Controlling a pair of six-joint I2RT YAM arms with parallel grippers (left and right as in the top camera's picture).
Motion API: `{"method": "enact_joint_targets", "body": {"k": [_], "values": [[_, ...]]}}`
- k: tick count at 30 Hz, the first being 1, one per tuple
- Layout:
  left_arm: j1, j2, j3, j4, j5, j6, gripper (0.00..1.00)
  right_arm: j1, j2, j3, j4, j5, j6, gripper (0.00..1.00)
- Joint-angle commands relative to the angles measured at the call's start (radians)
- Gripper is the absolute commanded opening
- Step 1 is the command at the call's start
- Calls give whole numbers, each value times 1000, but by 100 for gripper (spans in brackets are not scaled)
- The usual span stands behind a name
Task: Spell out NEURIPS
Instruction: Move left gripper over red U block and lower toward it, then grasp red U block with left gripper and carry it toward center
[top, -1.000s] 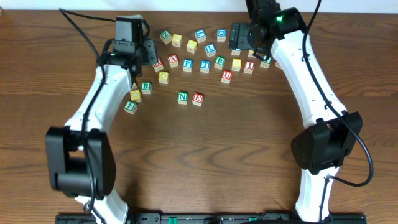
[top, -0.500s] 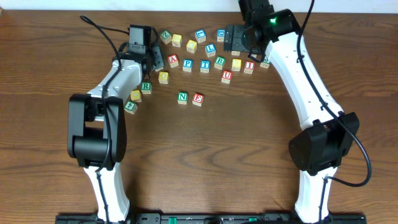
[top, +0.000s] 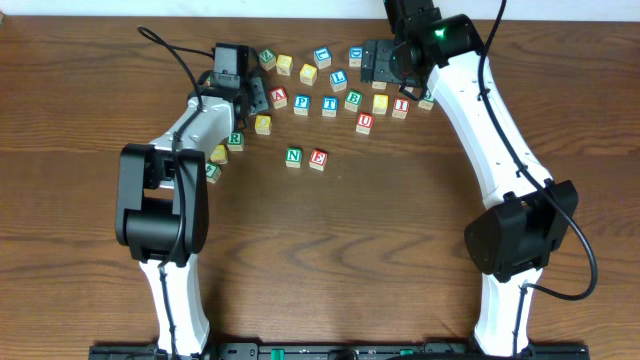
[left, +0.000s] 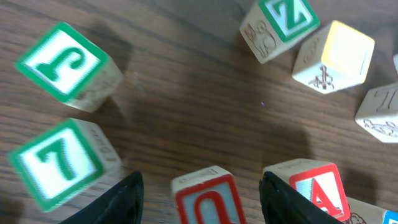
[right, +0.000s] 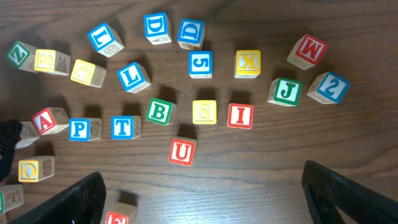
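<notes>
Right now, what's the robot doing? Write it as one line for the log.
done: N, E side by side | left fingers: open, either side of red cube by A | right fingers: open, empty

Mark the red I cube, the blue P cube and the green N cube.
red I cube (right: 240, 116), right wrist view, lettered top face.
blue P cube (right: 79, 129), right wrist view, lettered top face.
green N cube (top: 294, 155), overhead view, top face.
</notes>
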Motion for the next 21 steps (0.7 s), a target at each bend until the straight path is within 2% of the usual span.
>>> {"method": "enact_joint_targets", "body": {"k": [1, 5, 11, 21], "values": [[-7, 12, 26, 11, -24, -2, 59, 5, 10, -8, -3, 20, 11, 96], [-7, 12, 26, 6, -86, -2, 58, 5, 10, -8, -5, 20, 11, 95], [-10, 12, 24, 7, -88, -2, 53, 5, 10, -8, -4, 20, 11, 96], [-14, 32, 14, 10, -88, -8, 53, 5, 10, -8, -4, 20, 10, 96]]}}
